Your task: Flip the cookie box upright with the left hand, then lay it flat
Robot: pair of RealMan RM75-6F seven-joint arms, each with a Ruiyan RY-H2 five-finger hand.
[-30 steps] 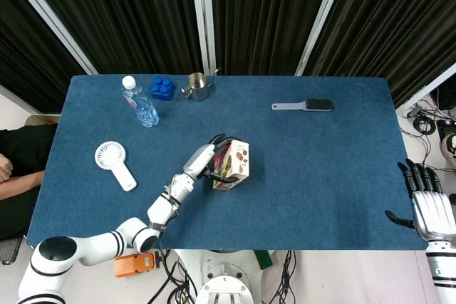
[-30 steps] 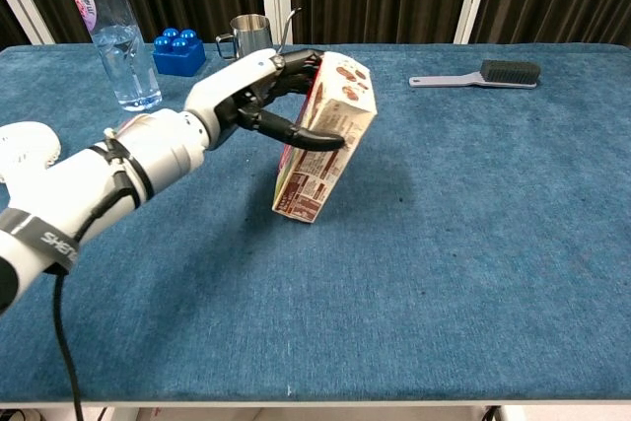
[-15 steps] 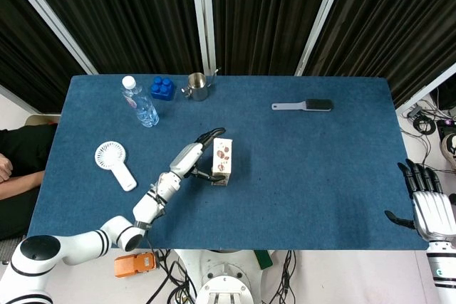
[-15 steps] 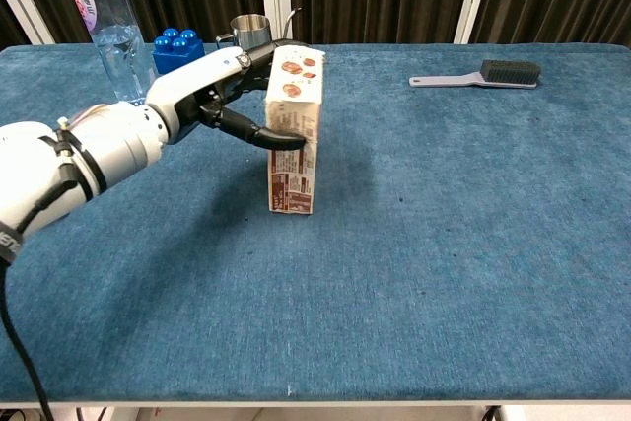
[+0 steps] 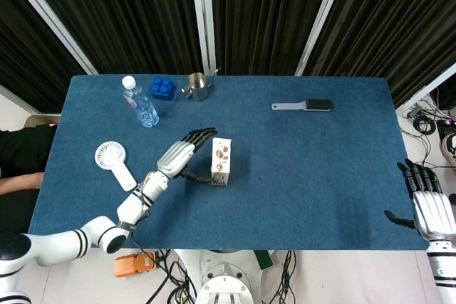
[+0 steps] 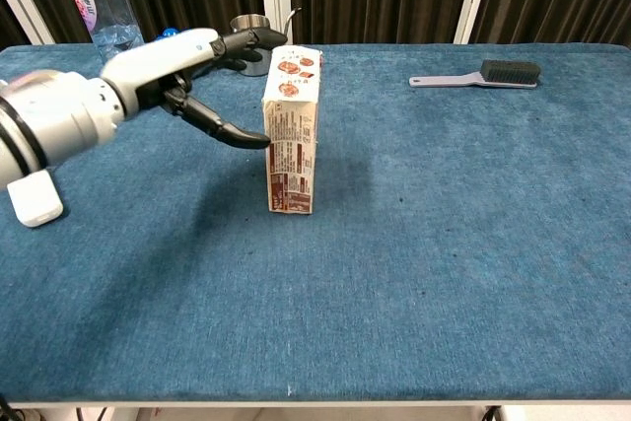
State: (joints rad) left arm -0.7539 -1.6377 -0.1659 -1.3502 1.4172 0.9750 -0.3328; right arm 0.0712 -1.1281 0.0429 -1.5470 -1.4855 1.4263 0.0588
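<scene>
The cookie box stands upright on the blue table, white and brown with cookie pictures on top. My left hand hovers just to its left, fingers spread and holding nothing; the thumb tip lies close to the box's side, no gap showing in the chest view. My right hand rests off the table's right front corner, fingers extended, empty. The chest view does not show it.
A water bottle, blue block and metal cup line the far left edge. A white hand fan lies left of my arm. A brush lies at far right centre.
The box went from tilted in my left hand's grip to standing upright. The left hand has let go and pulled back to the left.
</scene>
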